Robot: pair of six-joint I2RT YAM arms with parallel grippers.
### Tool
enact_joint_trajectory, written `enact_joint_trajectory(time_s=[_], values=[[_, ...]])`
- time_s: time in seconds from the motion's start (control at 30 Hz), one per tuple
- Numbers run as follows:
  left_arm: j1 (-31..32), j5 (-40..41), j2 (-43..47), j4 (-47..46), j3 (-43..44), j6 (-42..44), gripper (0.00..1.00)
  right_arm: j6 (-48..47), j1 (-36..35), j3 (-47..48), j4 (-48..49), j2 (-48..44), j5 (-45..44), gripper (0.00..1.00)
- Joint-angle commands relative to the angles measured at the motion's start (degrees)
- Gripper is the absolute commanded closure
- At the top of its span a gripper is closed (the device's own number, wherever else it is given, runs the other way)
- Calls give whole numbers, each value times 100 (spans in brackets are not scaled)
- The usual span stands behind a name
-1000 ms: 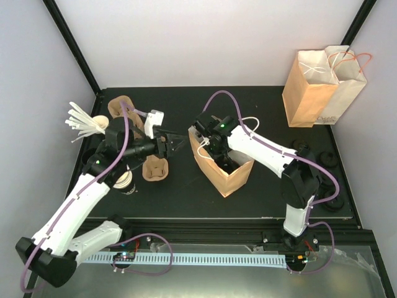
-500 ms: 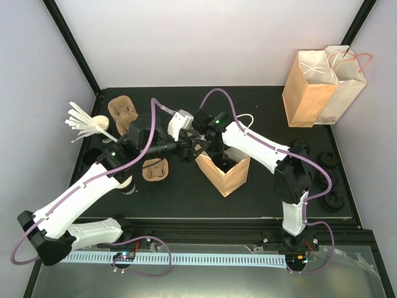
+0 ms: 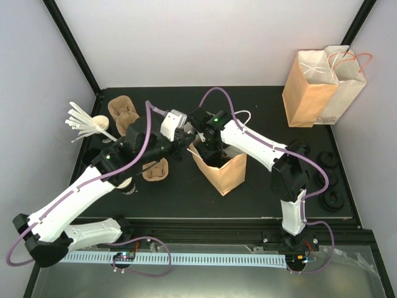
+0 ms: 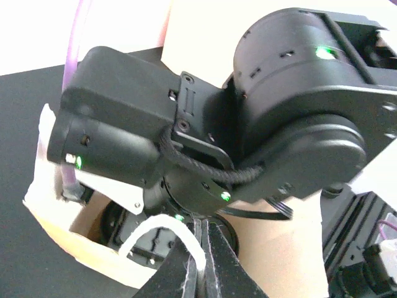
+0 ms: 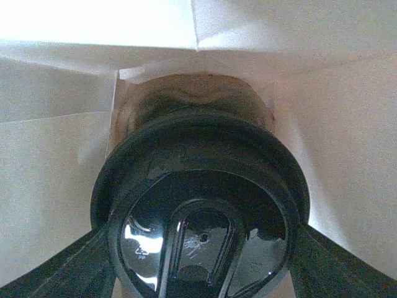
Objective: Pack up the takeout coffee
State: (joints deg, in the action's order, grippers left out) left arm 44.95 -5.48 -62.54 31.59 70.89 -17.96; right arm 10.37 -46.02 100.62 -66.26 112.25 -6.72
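Observation:
A small brown paper bag stands open at the table's middle. My right gripper reaches down inside it, its fingers pressed against both sides of the takeout coffee, whose black lid fills the right wrist view between the bag's walls. In the top view the cup is hidden by the right wrist. My left gripper is at the bag's left rim, shut on the bag's white cord handle. From above, the left gripper is right beside the right wrist.
Two taller paper bags stand at the back right. Brown pulp cup carriers and a bundle of white sticks lie at the left. Loose black lids sit at the right edge. Another lidded cup shows under the left arm.
My left arm moved a little right beside the bag and its jaws closed on the white handle. The right wrist shifted a little over the bag, still holding the cup.

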Motion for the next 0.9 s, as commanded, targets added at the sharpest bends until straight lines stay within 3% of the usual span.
enact_joint_trajectory(time_s=[0.0,0.23,0.57,0.73,0.8,0.87], values=[[-13,250,594,-743,-277,-564,98,-40,49,-65,-94,590,170,55],[2,-184,492,-1410,-177,-697,98,-54,53,-214,-66,898,158,55],[147,-392,13,-1409,433,-522,98,113,51,-1239,586,1095,360,55],[154,-316,0,-1371,347,-503,98,98,55,-1248,588,957,403,53],[150,-226,14,-1349,277,-522,98,127,54,-1025,491,671,358,49],[146,-116,35,-1316,206,-541,98,136,52,-622,273,392,281,36]])
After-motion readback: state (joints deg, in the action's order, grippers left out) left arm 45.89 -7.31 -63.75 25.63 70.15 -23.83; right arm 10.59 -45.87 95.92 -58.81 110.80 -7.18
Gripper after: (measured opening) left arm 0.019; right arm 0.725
